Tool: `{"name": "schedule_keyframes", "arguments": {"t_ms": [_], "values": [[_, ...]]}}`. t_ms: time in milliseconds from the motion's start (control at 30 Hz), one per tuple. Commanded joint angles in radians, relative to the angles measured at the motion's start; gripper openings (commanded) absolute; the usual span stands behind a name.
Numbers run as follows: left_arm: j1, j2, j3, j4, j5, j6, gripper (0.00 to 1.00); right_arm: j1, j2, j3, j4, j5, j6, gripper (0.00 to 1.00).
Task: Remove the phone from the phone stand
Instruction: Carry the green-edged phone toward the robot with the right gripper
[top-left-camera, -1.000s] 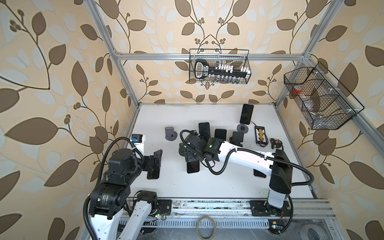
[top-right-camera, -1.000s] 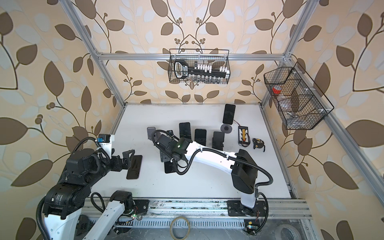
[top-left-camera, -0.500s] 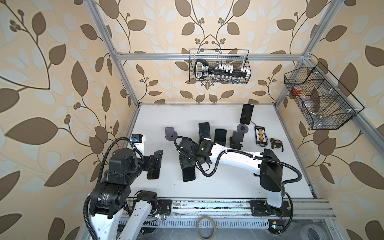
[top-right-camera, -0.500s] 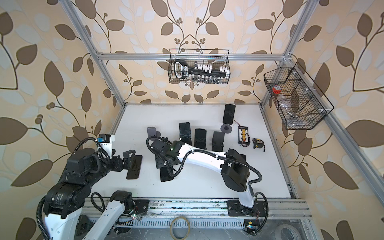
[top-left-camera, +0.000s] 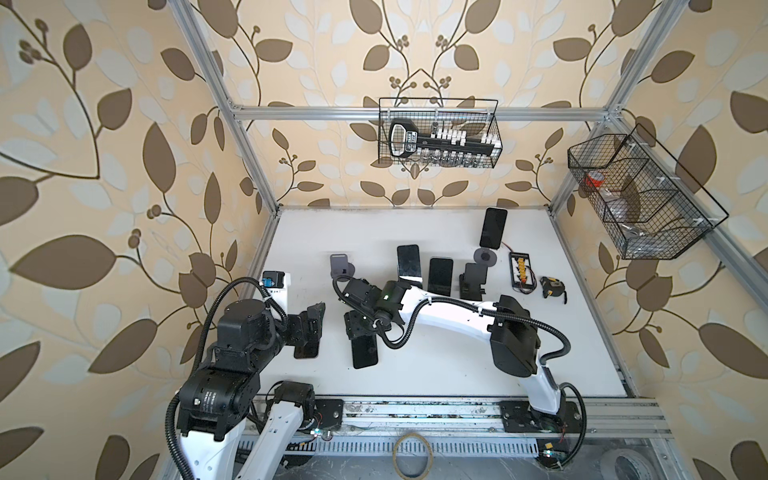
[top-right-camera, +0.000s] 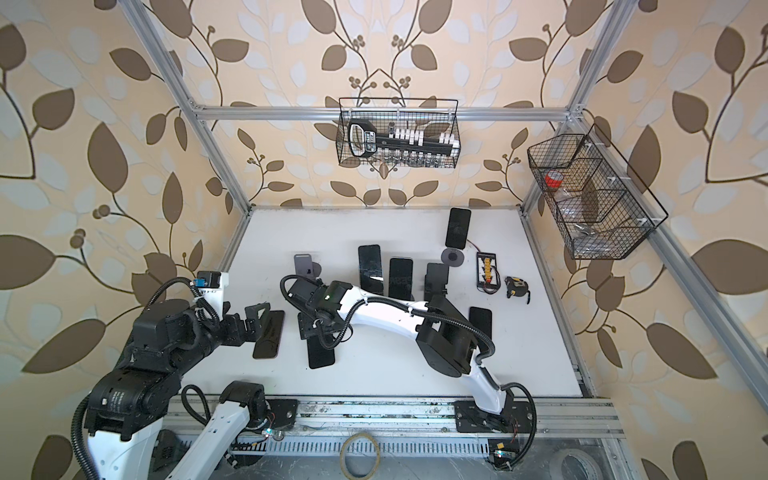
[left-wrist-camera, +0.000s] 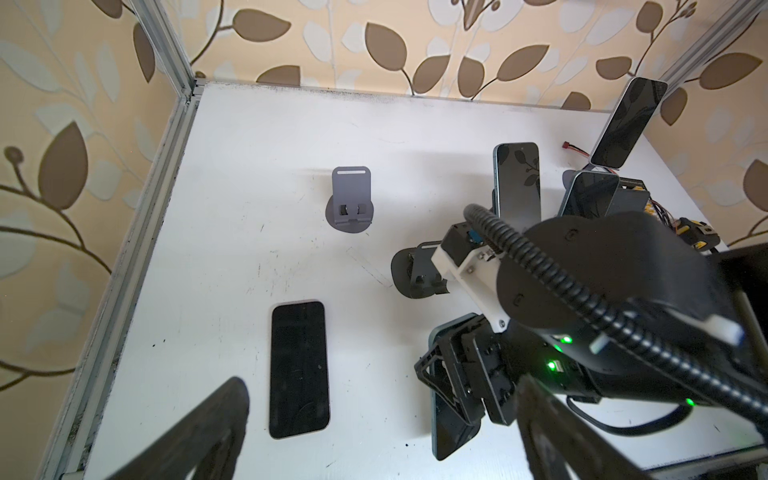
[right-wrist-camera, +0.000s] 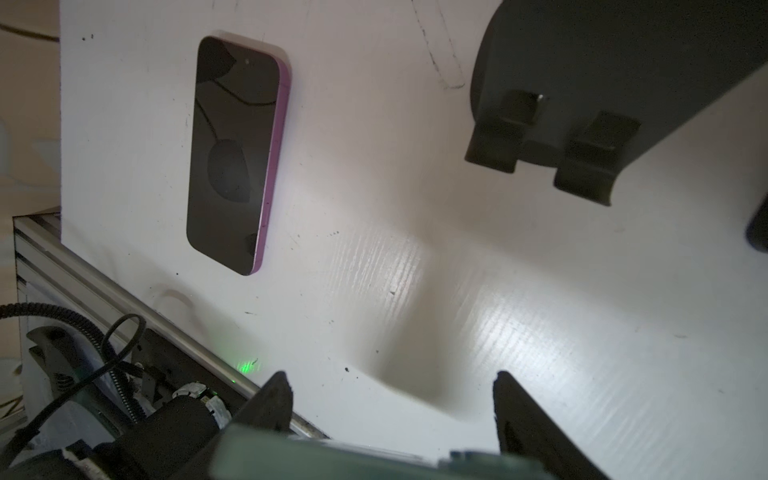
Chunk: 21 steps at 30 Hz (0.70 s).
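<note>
This room is a little cage with leaf wallpaper and a white table (top-left-camera: 436, 374) for a floor. The right gripper (top-left-camera: 360, 330) is squeezed tight on the top end of a phone (top-left-camera: 365, 353) with a blue-green edge. It holds the phone low over the front of the table. The phone is tilted, and its bottom end is close to the table. I cannot tell if it touches.

Just behind the gripper is a dark phone stand (left-wrist-camera: 417, 274), and it is empty. So I think the big part is done: the phone is off its stand. What is left is to lay it flat and let go.

Off to the side, the left gripper (top-left-camera: 313, 321) is spread wide with nothing in it. It hangs above a purple phone (left-wrist-camera: 298, 370) that lies flat. Farther back there is an empty grey stand (top-left-camera: 340, 266). More phones (top-left-camera: 409, 266) lean on stands back there too. Two wire baskets (top-left-camera: 440, 133) hang on the walls.
</note>
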<state>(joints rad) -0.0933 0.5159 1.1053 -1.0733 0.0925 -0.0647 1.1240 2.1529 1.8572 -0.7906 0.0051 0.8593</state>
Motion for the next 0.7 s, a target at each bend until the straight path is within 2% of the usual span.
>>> {"name": "schedule_keyframes", "arguments": {"t_ms": [0, 267, 667], "values": [[-0.01, 0.004, 0.003, 0.017, -0.024, -0.027, 0.99, 0.008, 0.046, 0.075, -0.036, -0.03, -0.025, 0.63], [-0.01, -0.038, -0.002, 0.001, -0.061, -0.029, 0.99, 0.008, 0.162, 0.209, -0.118, -0.047, -0.079, 0.63], [-0.01, -0.054, -0.02, 0.023, -0.088, -0.035, 0.99, 0.006, 0.22, 0.224, -0.165, -0.059, -0.115, 0.63]]}}
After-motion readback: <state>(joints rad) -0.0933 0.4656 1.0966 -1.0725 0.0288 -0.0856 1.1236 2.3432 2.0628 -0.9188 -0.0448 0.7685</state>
